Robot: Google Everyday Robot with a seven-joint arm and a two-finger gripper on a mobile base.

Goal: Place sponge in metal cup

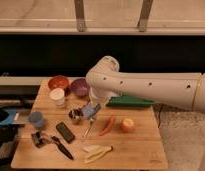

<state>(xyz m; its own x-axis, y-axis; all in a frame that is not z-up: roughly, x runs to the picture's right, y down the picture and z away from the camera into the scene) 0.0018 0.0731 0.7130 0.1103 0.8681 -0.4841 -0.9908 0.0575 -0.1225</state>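
Observation:
My gripper (pixel 91 112) hangs from the white arm (pixel 146 90) that reaches in from the right. It is shut on the sponge (pixel 89 110), a small blue-grey block held tilted well above the table. The metal cup (pixel 75 116), small and shiny with a dark inside, stands on the wooden table (pixel 136 150) lower than the sponge, to its left. I cannot tell if the sponge's lower edge and the cup's rim touch.
Behind are an orange bowl (pixel 58 81), a purple bowl (pixel 79 87), a white cup (pixel 58 97) and a green tray (pixel 128 102). A round blue cup (pixel 36 119), black remote (pixel 65 132), black-handled tool (pixel 48 141), red chili (pixel 108 125), orange fruit (pixel 128 125) and banana (pixel 96 150) lie around.

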